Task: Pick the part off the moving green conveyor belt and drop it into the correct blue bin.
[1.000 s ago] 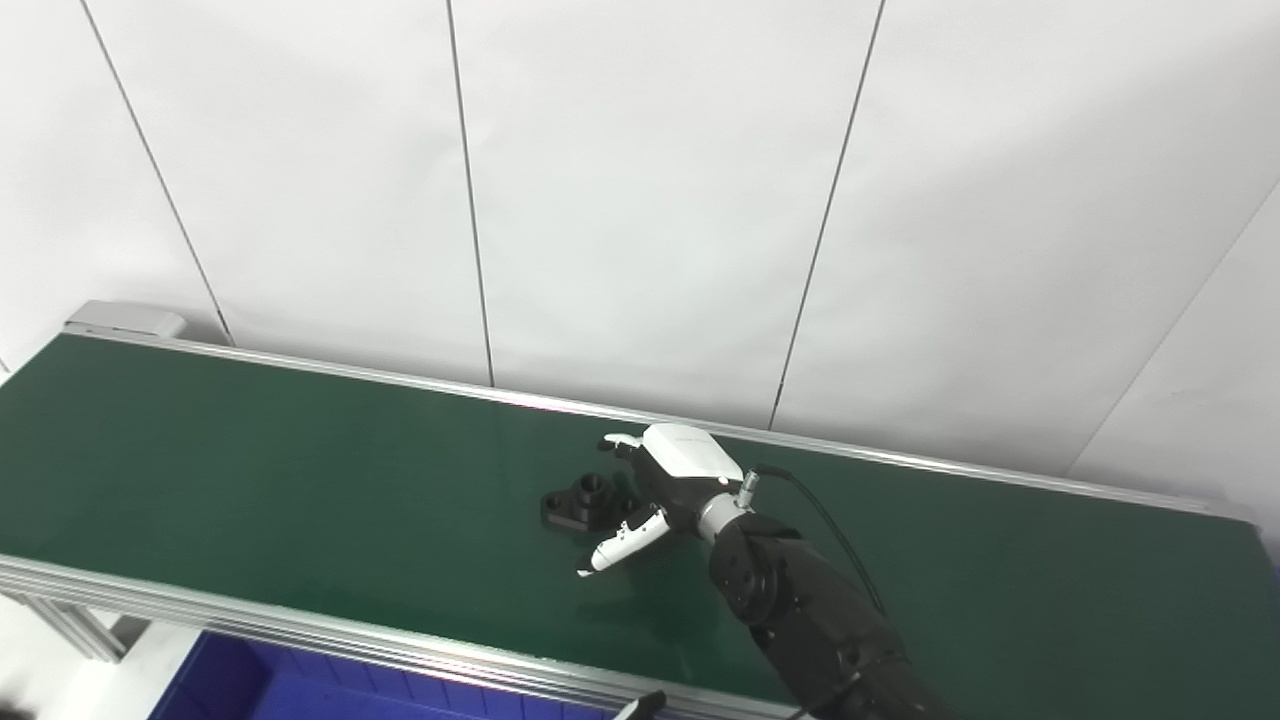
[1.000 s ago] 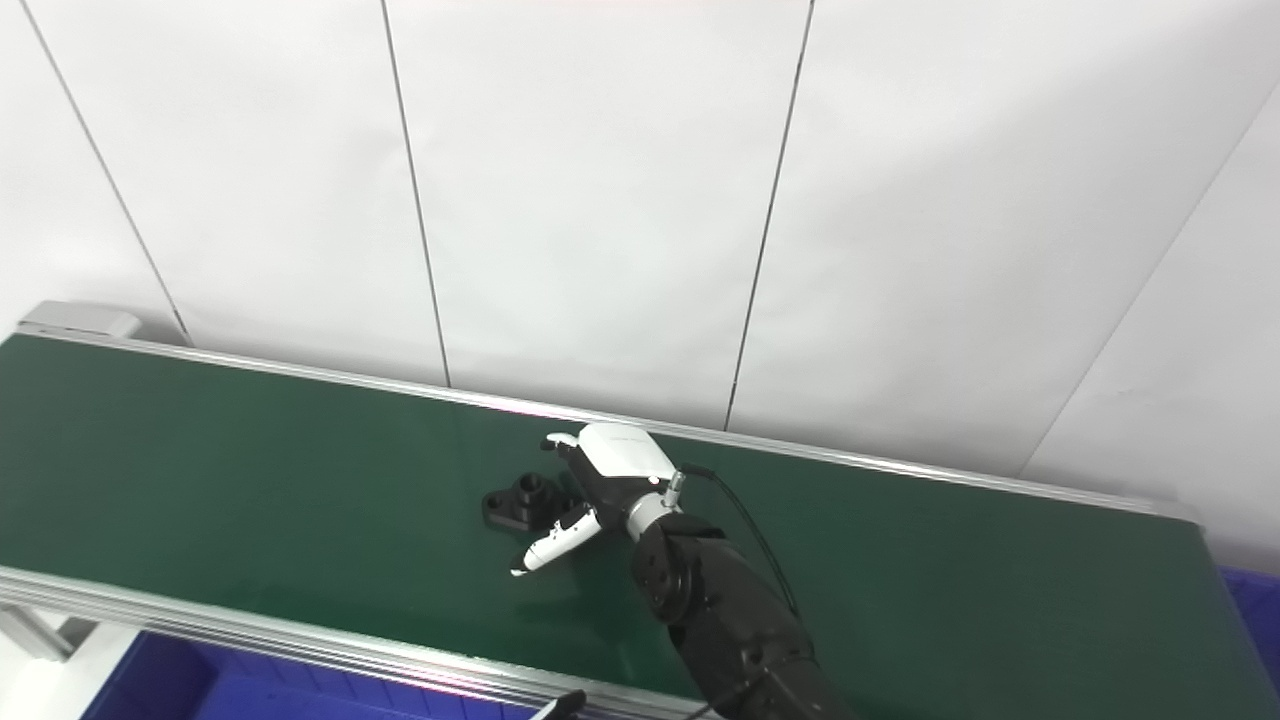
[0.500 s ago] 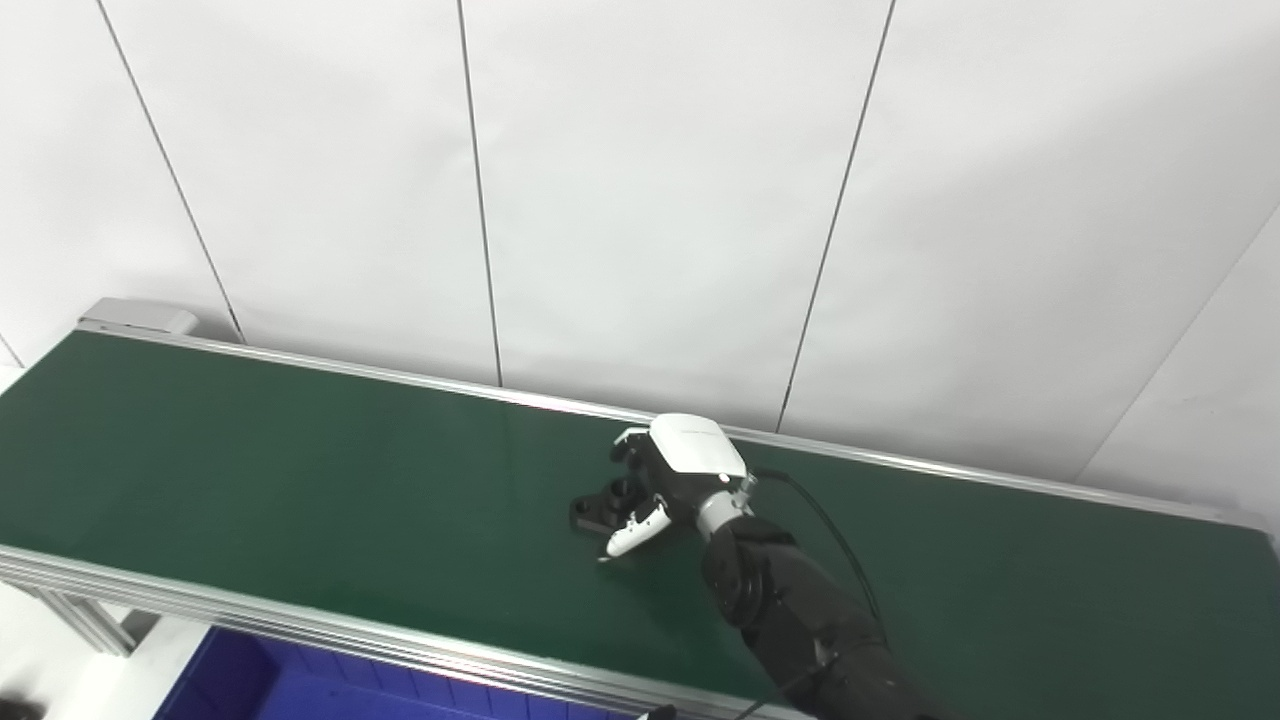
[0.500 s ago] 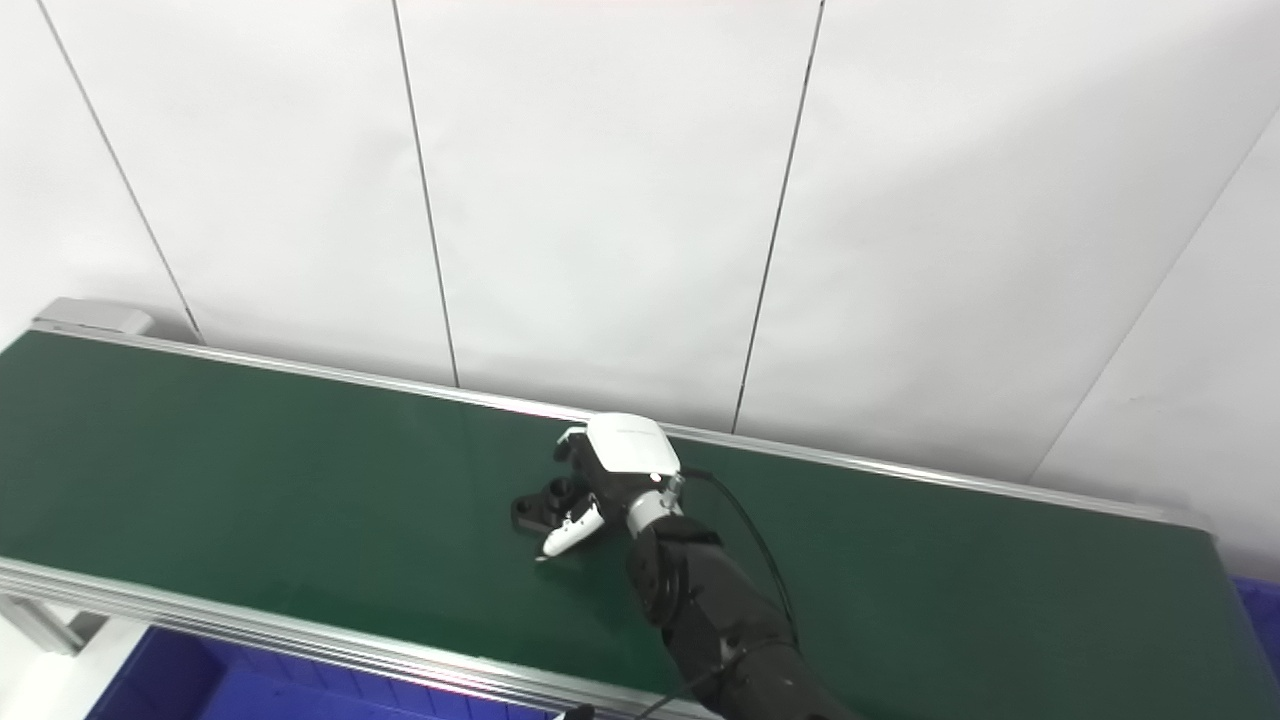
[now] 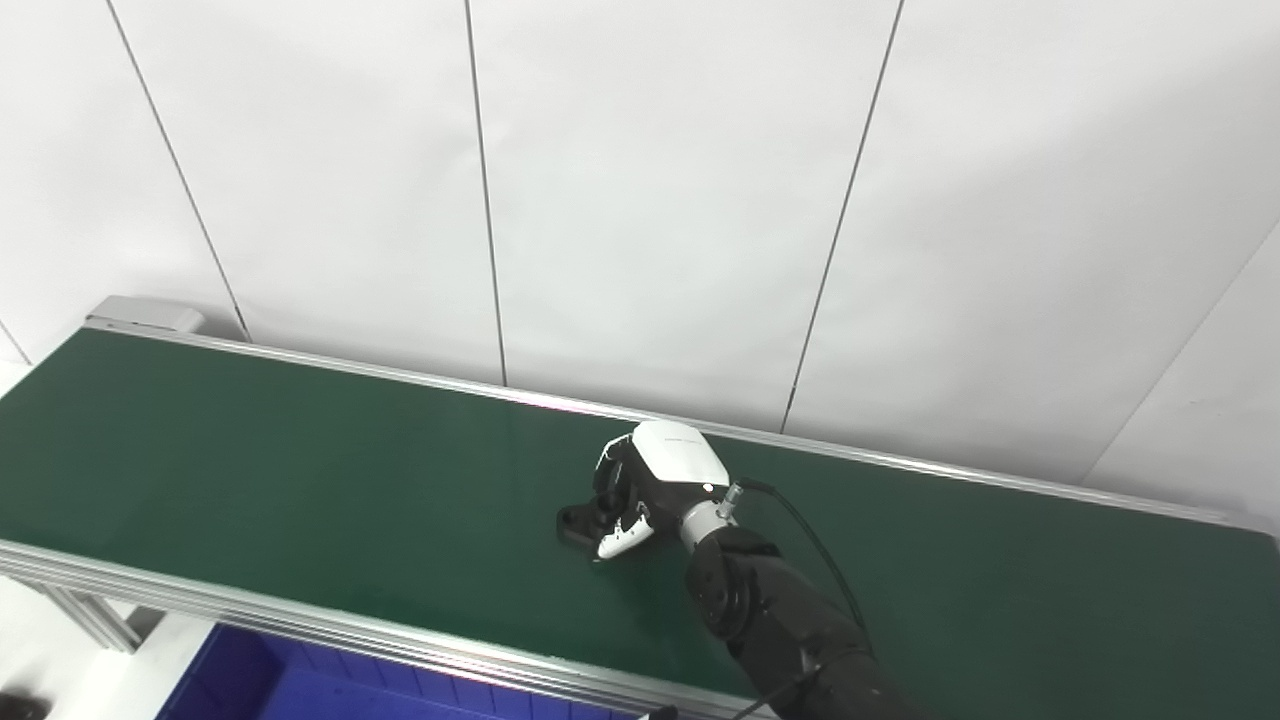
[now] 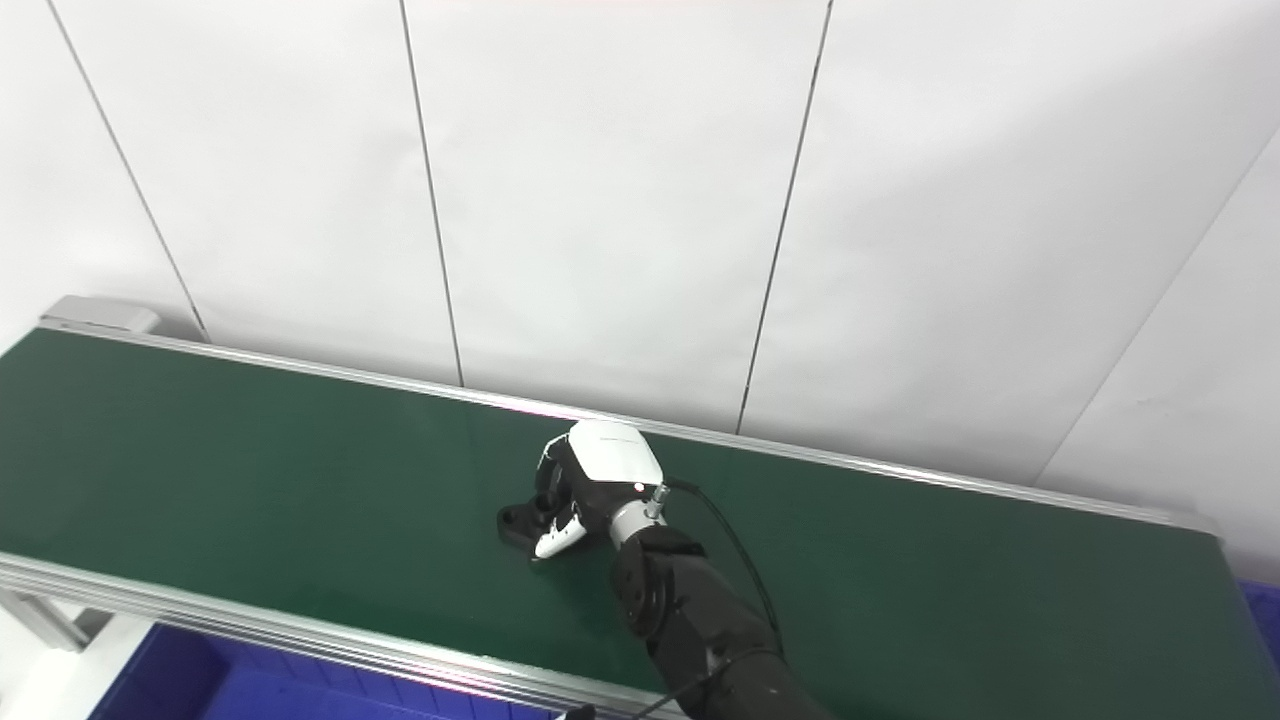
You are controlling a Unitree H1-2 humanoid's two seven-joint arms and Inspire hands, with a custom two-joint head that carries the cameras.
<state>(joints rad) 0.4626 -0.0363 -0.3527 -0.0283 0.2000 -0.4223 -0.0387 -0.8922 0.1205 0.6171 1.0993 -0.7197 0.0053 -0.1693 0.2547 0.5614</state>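
Right hand point(image 5: 640, 490) fingers point(image 5: 622, 535) clench around black flanged part point(image 5: 580, 522) on green conveyor belt point(image 5: 300, 500), securing it for lifting.

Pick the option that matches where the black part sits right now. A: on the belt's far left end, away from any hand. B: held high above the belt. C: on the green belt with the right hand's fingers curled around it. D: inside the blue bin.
C: the black part lies on the green belt, with the right hand closed around it, not yet lifted.
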